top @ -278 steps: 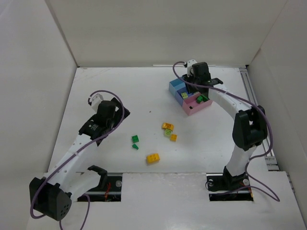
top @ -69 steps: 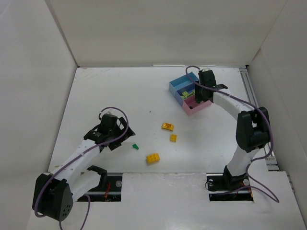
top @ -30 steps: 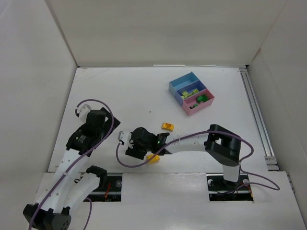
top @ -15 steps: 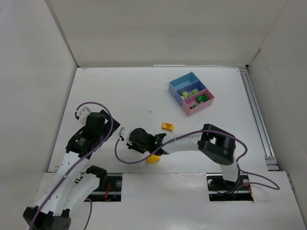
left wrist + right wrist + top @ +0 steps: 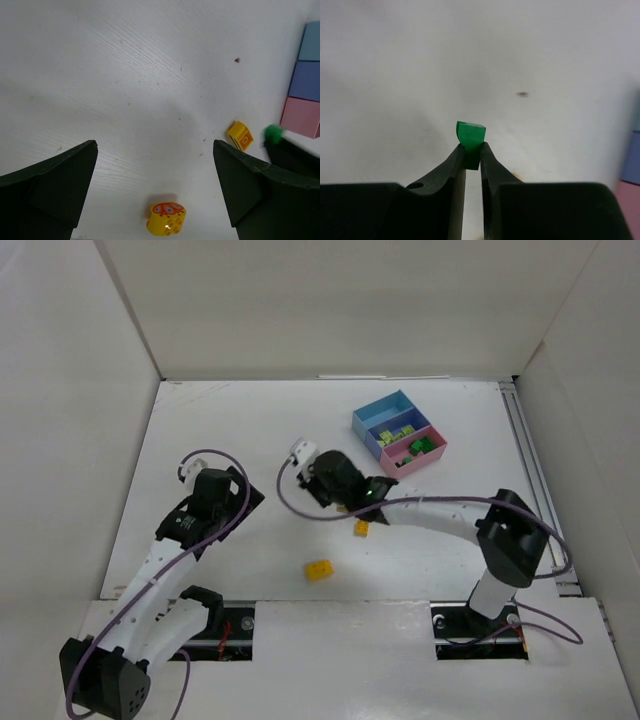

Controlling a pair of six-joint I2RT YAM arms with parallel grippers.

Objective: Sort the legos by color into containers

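Green lego [image 5: 470,134] is pinched in the right fingers [image 5: 454,165]; pink tray [image 5: 393,462] lies beyond, rightward; left fingers [image 5: 55,180] are spread, empty.

Clock read from counter [image 5: 230,425] centre, top view.
- Walls [image 5: 80,390] close off 9, 12 and 3 o'clock.
- 10 to 12 o'clock: bare counter, wide passage.
- Containers [image 5: 360,422] at 1 o'clock, tops open from above.
- Right arm [image 5: 440,512] lies low from 5 o'clock to centre and bars that side. Right fingers [image 5: 456,170] pinch green brick [image 5: 470,134].
- Bare strip from there to containers, toward 2 o'clock.
- Left fingers [image 5: 55,185] spread wide at 8 o'clock.
- Large orange-yellow brick [image 5: 319,569] loose at 6 o'clock.
- Small orange-yellow brick [image 5: 361,528] just beside right arm.
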